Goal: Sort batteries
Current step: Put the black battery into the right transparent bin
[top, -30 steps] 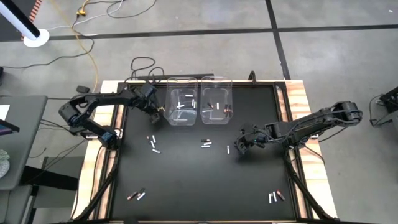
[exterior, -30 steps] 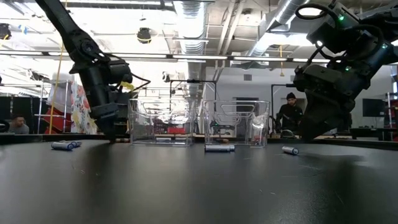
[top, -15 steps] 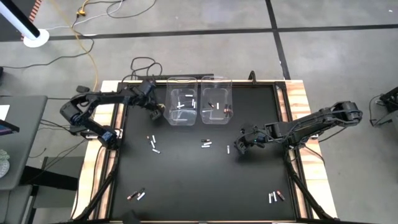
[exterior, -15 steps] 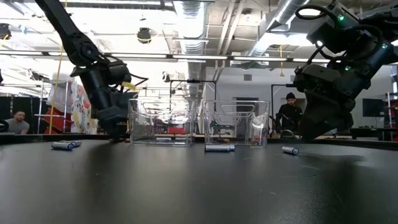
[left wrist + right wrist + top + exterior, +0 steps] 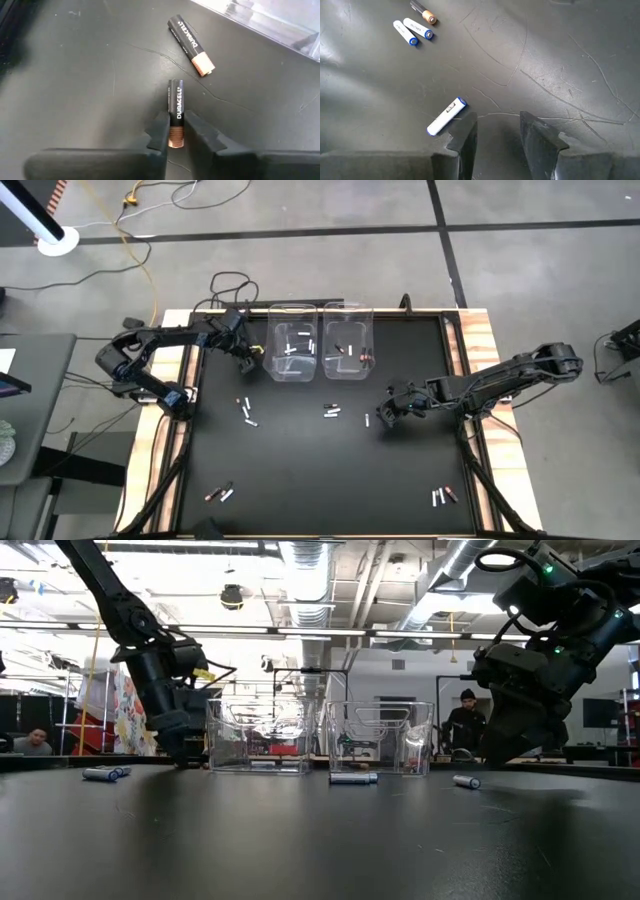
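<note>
My left gripper [image 5: 250,356] is beside the left clear bin [image 5: 292,340], low over the table, and shut on a black-and-copper battery [image 5: 176,107]. A second black-and-copper battery [image 5: 191,45] lies loose on the table just ahead of it. My right gripper [image 5: 383,416] is open and low at centre right. A white battery with blue ends [image 5: 446,116] lies on the table just outside one of its fingers [image 5: 462,131], not between them. I cannot tell whether that battery touches the finger. The left bin holds white batteries; the right bin [image 5: 347,340] holds mostly dark ones. My left gripper pinches the battery's copper end [image 5: 175,136] between its two fingertips. The battery lies along the fingers' line, with its black end [image 5: 175,90] pointing straight ahead. It sits about level, close to the table; I cannot tell whether it is clear of the table.
Loose batteries lie in small groups at centre left [image 5: 246,412], at the centre [image 5: 332,411], near the front left [image 5: 219,494] and near the front right [image 5: 443,496]. Three more [image 5: 415,25] show ahead of my right gripper. People stand in the room beyond the table.
My left gripper has shifted a little toward the table's far-left, along the left bin's side. My right gripper has kept still.
</note>
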Robot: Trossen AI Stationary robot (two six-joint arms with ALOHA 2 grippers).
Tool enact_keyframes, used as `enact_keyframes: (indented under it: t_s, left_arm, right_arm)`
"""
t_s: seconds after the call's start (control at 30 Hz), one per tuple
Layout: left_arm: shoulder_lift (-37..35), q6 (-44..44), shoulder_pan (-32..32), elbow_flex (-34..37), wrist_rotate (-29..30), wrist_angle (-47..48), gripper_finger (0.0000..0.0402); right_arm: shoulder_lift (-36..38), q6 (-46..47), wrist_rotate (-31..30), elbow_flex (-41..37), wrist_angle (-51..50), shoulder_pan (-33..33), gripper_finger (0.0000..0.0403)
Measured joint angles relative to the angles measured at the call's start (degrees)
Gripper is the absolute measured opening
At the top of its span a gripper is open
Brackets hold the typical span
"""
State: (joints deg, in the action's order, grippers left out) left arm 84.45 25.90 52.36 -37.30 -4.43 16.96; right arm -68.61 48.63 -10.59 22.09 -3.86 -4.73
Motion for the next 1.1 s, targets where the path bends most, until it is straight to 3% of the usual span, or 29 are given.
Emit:
enact_keyframes:
  t_s: [0.1,0.57,1.1]
  left_arm:
    - [-0.1,-0.01,0.0,-0.01,0.25,0.01,0.0014]
    - [-0.07,-2.57,0.0,-0.39,0.86,0.89,0.002]
    - [0.08,-5.45,1.18,-9.85,1.18,14.9,0.0022]
  right_arm:
    - [-0.01,0.01,0.0,0.0,-0.02,0.0,0.0163]
    - [-0.01,-0.01,-0.02,0.0,0.0,0.0,0.0163]
    - [-0.01,-0.66,-0.02,0.0,-0.33,0.0,0.0163]
